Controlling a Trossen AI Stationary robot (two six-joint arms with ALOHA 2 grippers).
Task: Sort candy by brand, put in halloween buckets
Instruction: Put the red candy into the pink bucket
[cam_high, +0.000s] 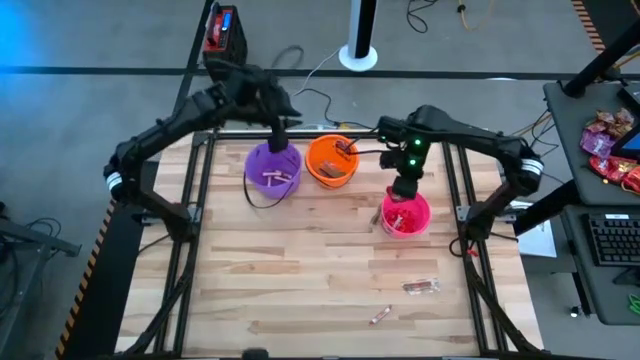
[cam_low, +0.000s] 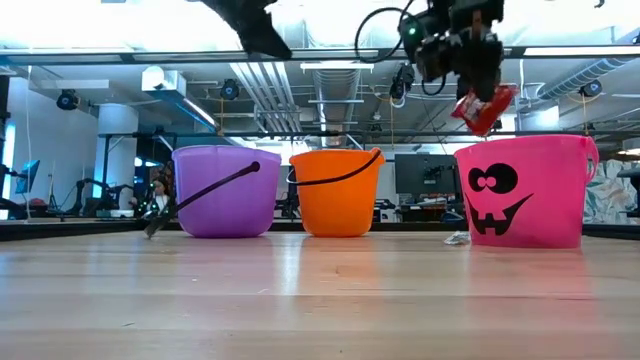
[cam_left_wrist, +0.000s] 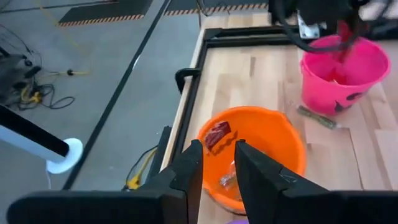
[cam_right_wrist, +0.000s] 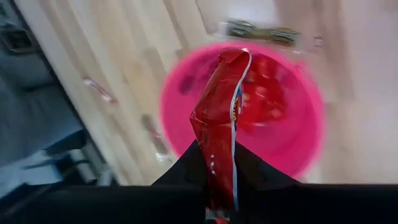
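Clamped on a red packet (cam_right_wrist: 219, 124), the right end effector (cam_right_wrist: 219, 163) hangs over the pink bucket (cam_right_wrist: 186, 81) below; an off-centre release could miss

Three buckets sat at the table's (cam_high: 300, 270) far edge: left bucket (cam_high: 272, 170), middle bucket (cam_high: 332, 160) just beside it, right bucket (cam_high: 405, 213) apart and nearer the front. Sticks lay in the left one, bars in the middle. Right gripper (cam_low: 483, 100) hung over the right bucket, clamped on a packet (cam_right_wrist: 221, 124). Left gripper (cam_high: 280, 140) was above the left bucket. Two candies (cam_high: 421, 287) lay front right.
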